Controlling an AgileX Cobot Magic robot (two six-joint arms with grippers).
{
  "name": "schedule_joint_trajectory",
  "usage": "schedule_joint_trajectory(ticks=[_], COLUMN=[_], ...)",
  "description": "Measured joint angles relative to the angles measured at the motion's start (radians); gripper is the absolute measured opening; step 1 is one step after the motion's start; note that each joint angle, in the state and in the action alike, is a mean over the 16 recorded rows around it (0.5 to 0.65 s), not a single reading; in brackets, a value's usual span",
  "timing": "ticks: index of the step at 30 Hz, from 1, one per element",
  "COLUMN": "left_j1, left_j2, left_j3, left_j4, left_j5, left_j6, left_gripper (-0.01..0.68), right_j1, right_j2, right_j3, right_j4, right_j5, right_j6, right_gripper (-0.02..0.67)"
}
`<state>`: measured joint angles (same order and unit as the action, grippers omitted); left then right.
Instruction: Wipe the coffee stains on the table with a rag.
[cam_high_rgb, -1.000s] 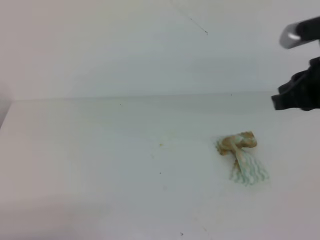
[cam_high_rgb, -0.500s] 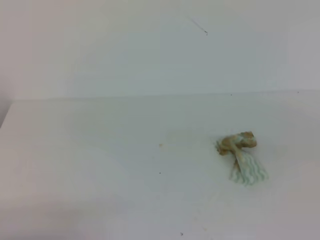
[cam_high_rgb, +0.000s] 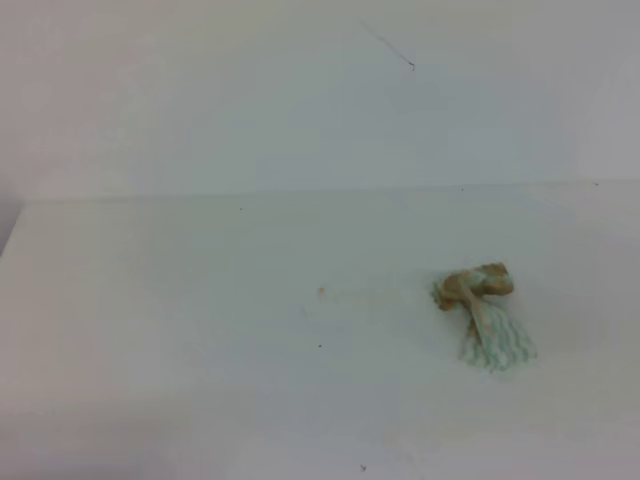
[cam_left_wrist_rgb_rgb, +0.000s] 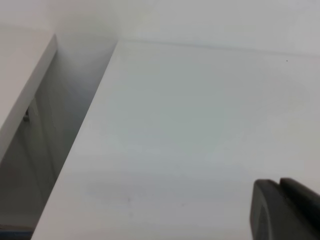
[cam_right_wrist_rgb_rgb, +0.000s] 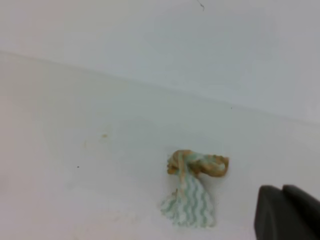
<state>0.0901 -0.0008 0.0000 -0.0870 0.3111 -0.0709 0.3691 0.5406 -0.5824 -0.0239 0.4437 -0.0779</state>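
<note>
Lying bunched on table (cam_high_rgb: 200, 300), rag (cam_high_rgb: 483, 310); right pincer (cam_right_wrist_rgb_rgb: 287, 212) closed, empty, mostly cropped

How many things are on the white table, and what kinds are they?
Rag: 1, crumpled, green stripes and brown blotches
Small orange-brown spot: 1, left of the rag, apart from it
Tiny dark specks: 2 on the table, too small to tell what they are
Total: 4

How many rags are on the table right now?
1. The rag lies bunched on the table, right of the middle and apart from the small stain speck. None looks hidden.
</note>
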Motion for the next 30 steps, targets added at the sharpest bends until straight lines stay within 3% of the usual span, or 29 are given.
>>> schedule_joint_trajectory(ticks=[7, 14, 23, 30], left_j1=[0.000, 0.000, 0.000, 0.000], left_j2=[0.000, -0.002, -0.002, 0.000], left_j3=[0.000, 0.002, 0.002, 0.000], left_j4=[0.000, 0.000, 0.000, 0.000], left_j5=[0.000, -0.001, -0.002, -0.001], left_j6=[0.000, 0.000, 0.000, 0.000], left_gripper=[-0.002, -0.002, -0.002, -0.002], right_j1=[-0.001, -0.045, -0.186, -0.294], right_j2=[-0.012, -0.094, -0.305, -0.463], right_j3=[0.000, 0.029, 0.242, 0.466], right_j4=[-0.014, -0.118, -0.355, -0.457], right_j5=[0.026, 0.025, -0.045, -0.121], right_j6=[0.000, 0.034, 0.266, 0.447], right_gripper=[0.000, 0.000, 0.000, 0.000])
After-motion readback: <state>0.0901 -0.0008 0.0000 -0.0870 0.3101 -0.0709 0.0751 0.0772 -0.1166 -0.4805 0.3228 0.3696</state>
